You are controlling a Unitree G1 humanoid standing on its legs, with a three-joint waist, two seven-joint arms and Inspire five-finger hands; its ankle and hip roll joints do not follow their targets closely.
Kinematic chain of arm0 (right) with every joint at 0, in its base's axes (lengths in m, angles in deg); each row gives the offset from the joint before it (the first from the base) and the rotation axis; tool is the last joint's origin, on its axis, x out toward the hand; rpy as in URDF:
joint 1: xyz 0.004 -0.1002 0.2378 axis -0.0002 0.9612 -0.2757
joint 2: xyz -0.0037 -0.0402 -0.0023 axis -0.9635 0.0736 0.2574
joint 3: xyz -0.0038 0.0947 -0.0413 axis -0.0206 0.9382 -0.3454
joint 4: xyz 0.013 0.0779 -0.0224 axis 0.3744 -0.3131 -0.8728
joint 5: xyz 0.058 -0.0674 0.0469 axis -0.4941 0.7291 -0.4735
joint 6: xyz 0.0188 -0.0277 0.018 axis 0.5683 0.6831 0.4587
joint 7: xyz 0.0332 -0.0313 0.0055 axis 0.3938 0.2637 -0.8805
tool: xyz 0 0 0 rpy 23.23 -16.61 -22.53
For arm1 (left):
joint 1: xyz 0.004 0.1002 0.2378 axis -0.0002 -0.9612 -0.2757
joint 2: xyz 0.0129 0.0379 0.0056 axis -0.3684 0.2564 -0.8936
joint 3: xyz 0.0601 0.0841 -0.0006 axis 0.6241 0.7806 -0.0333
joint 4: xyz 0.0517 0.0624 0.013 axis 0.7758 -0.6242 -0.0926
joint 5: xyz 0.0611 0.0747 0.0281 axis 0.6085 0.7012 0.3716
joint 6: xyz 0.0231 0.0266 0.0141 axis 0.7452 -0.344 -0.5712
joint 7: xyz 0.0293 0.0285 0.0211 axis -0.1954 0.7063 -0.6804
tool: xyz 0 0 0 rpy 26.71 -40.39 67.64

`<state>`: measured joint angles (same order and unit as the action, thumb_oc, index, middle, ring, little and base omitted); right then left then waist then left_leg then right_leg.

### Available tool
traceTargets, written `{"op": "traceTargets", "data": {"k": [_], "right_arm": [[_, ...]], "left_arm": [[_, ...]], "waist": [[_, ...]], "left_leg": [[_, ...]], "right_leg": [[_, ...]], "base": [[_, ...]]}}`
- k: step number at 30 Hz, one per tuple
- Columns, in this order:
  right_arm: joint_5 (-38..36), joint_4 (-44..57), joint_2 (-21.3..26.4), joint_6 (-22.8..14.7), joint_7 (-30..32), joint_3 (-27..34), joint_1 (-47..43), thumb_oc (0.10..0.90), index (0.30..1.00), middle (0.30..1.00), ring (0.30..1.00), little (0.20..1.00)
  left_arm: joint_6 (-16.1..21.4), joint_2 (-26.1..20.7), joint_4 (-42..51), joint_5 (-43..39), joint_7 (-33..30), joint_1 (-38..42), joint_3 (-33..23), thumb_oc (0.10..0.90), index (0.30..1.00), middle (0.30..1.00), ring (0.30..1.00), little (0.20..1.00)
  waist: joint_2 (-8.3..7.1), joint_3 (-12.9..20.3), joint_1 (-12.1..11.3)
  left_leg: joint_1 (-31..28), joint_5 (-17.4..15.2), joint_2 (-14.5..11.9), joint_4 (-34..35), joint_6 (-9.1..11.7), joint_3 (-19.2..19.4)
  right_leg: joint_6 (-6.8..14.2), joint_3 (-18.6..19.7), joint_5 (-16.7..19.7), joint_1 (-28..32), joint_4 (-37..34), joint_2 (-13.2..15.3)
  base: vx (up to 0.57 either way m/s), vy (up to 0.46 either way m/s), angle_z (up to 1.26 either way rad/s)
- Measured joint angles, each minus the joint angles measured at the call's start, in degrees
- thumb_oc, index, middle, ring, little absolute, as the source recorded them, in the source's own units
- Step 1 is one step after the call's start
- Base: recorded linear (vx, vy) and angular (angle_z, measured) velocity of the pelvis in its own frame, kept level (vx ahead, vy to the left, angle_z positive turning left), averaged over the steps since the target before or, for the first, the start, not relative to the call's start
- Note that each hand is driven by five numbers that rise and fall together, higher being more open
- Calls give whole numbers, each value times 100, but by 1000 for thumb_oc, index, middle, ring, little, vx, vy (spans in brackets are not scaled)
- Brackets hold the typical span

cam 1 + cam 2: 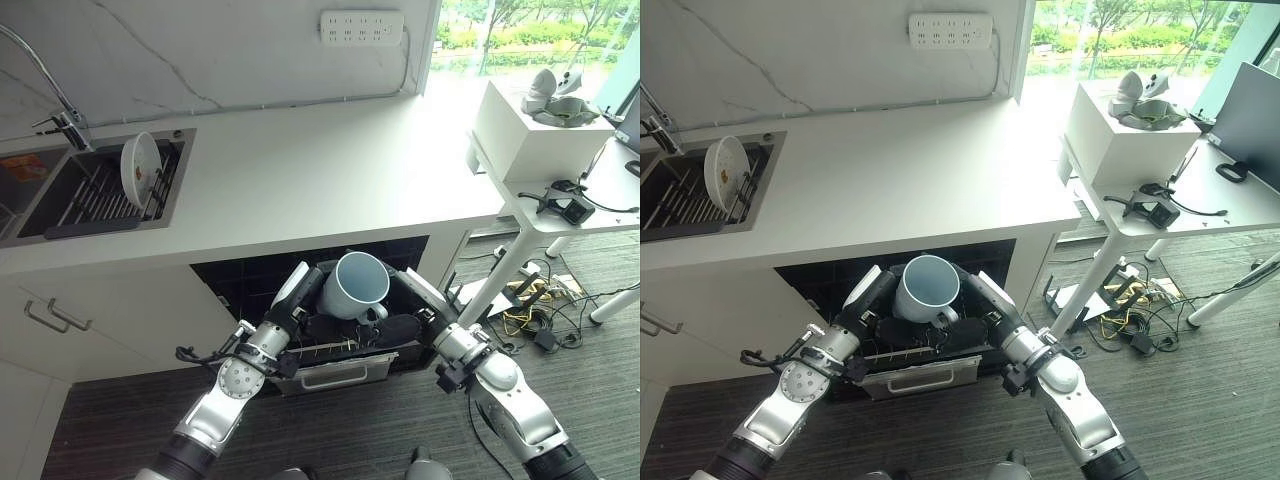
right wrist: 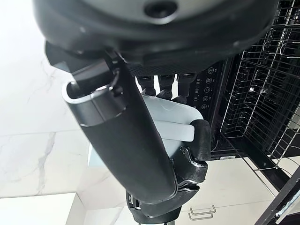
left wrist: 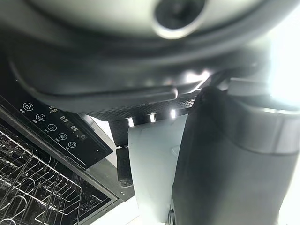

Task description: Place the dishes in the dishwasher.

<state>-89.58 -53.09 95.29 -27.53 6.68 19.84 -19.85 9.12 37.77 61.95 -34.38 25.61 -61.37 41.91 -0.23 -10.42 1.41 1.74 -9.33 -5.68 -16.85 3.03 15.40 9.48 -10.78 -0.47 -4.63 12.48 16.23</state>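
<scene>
A pale blue mug (image 1: 355, 285) hangs tilted, mouth up, over the open dishwasher (image 1: 335, 372) below the counter. My left hand (image 1: 308, 292) comes in on the mug's left and my right hand (image 1: 402, 326) on its right; only the left has fingers curled against it. In the right wrist view the mug (image 2: 171, 123) sits behind my thumb, with my left hand's dark fingers (image 2: 193, 157) wrapped round it. Beside my left thumb, the left wrist view catches the mug (image 3: 152, 164). A white plate (image 1: 140, 168) stands upright in the sink rack (image 1: 95, 200).
The wire rack (image 2: 262, 93) of the dishwasher is pulled out below the mug. A white counter (image 1: 300, 170) runs above it, with a faucet (image 1: 60, 120) at the sink. At the right, a side table (image 1: 590, 195) carries a white box (image 1: 535, 125), with cables on the floor.
</scene>
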Motion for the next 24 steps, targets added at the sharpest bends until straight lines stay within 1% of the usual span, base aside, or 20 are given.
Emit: {"op": "traceTargets", "data": {"k": [4,8,11,17,24], "right_arm": [[-326,0,-131,-200,129,-29,1,800,900,900,900,900],[-637,0,-310,-321,219,-61,9,800,900,900,900,900],[-808,0,-329,-447,290,-77,60,800,900,900,900,900],[-911,-1,-330,-537,301,-75,112,800,900,900,900,900],[-949,-1,-326,-538,301,-79,116,800,900,900,900,900]], "left_arm": [[-3,56,0,-401,46,6,2,400,300,300,300,300],[-2,83,0,-473,33,19,-2,400,300,300,300,300],[-2,151,0,-618,32,18,-6,400,300,300,300,300],[-2,228,0,-653,49,17,-5,400,300,300,300,300],[-2,228,0,-657,55,17,-3,400,300,300,300,300]], "waist": [[2,1,3],[9,5,5],[13,8,0],[27,15,3],[28,15,0]], "left_leg": [[0,0,5,-7,0,0],[-1,0,6,-9,0,1],[-1,0,7,-11,0,0],[-1,0,3,-15,0,1],[-1,0,3,-21,0,-1]], "right_leg": [[-1,1,-1,0,3,0],[-2,3,-1,-1,6,1],[-2,3,-1,0,8,3],[-4,4,-2,-1,15,2],[-5,4,-2,-2,25,4]], "base": [[0,0,0],[0,0,0],[0,0,0],[0,0,0],[0,0,0]]}}
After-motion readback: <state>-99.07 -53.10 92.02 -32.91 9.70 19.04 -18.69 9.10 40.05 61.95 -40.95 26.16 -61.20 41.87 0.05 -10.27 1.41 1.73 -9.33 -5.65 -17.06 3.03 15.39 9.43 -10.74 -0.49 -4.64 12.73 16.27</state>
